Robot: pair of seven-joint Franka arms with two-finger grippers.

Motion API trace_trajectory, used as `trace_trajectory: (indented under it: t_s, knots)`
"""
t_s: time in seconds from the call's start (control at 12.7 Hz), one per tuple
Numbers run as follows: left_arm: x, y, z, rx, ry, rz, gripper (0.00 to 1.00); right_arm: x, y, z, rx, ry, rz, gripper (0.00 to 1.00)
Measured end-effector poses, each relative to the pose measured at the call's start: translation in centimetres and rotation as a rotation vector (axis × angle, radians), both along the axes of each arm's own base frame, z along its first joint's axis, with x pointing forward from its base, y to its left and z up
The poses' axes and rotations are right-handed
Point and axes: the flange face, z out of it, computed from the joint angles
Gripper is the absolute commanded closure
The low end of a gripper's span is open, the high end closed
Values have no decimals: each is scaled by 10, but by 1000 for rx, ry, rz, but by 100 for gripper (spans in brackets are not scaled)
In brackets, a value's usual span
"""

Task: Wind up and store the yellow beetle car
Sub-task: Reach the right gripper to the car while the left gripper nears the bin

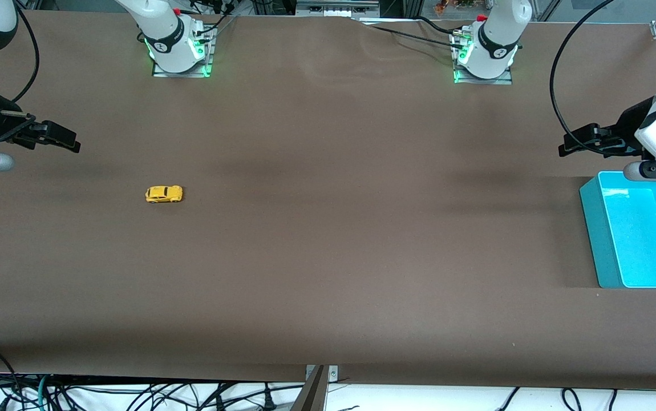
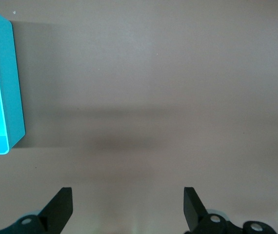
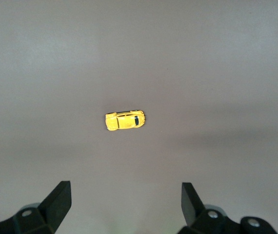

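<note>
The yellow beetle car (image 1: 164, 194) is a tiny bright yellow toy standing on its wheels on the brown table, toward the right arm's end. It also shows in the right wrist view as the yellow beetle car (image 3: 124, 120), apart from the fingers. My right gripper (image 1: 68, 141) hangs open and empty above the table edge at that end; its open jaws (image 3: 126, 195) frame bare table. My left gripper (image 1: 570, 145) hangs open and empty by the teal bin (image 1: 593, 228), and in its own view the left gripper (image 2: 128, 197) holds nothing.
The teal bin (image 2: 12, 97) is an open rectangular box with nothing visible in it, standing at the left arm's end of the table. Both arm bases stand along the table edge farthest from the front camera. Cables hang below the near edge.
</note>
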Motion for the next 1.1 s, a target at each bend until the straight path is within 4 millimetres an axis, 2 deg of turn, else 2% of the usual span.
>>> trace_trajectory:
  t_s: [0.24,0.39,0.79,1.1]
  knots:
    - [0,0,0,0,0,0,0,-3,0,-9,1,19,3,0]
    - [0,0,0,0,0,0,0,-5,0,-25,9,34,62,0]
    - [0,0,0,0,0,0,0,-16,0,-89,42,66,288,0]
    - [0,0,0,0,0,1,0,-25,3,-147,67,33,557,0]
